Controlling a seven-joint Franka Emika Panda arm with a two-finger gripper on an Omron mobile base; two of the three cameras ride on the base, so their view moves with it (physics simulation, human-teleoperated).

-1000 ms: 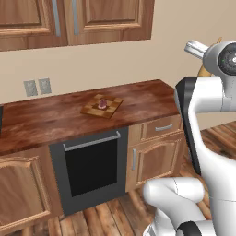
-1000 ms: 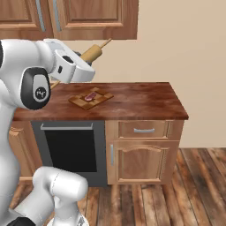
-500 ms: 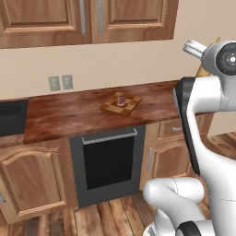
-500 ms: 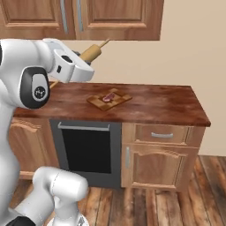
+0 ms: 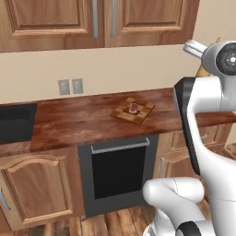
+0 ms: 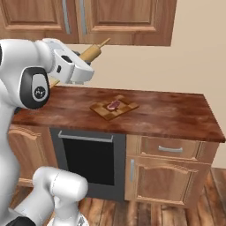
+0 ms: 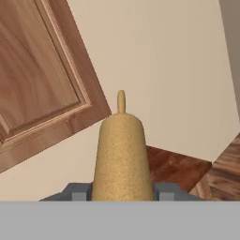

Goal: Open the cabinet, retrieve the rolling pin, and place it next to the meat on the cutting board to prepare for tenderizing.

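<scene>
I am holding the rolling pin point(image 7: 121, 157) in the pincer point(image 7: 121, 192), its two dark fingertips point(image 7: 79, 192) pressing against either side of the tan barrel, so the jaws are pinching the pin. In the hand view the pin is pointing away from the camera, its stub handle aimed toward the pale wall, with a corner of the cabinet point(image 7: 33, 79) door tilting across the upper left. In the right base view I am seeing the rolling pin point(image 6: 91, 53) sticking out slantwise past the white hand, raised well above the counter point(image 6: 176, 117) and just below the cabinet point(image 6: 128, 20), whose doors are standing closed with their grey bar handles side by side. In the left base view the arm is covering most of the pin, and only a tan sliver is showing beside the white joint.

The cutting board point(image 6: 114, 108) is lying flat on the counter, nearer the back edge than the front edge, above the dark oven front point(image 6: 86, 161). The meat point(image 6: 114, 105) is sitting on the board's middle. From the left base view I am watching the cutting board point(image 5: 133, 110) with the meat point(image 5: 133, 108) on it, well apart from the sink point(image 5: 16, 122) at the counter's left end, and two wall outlets point(image 5: 70, 86) are sitting above the back edge.
</scene>
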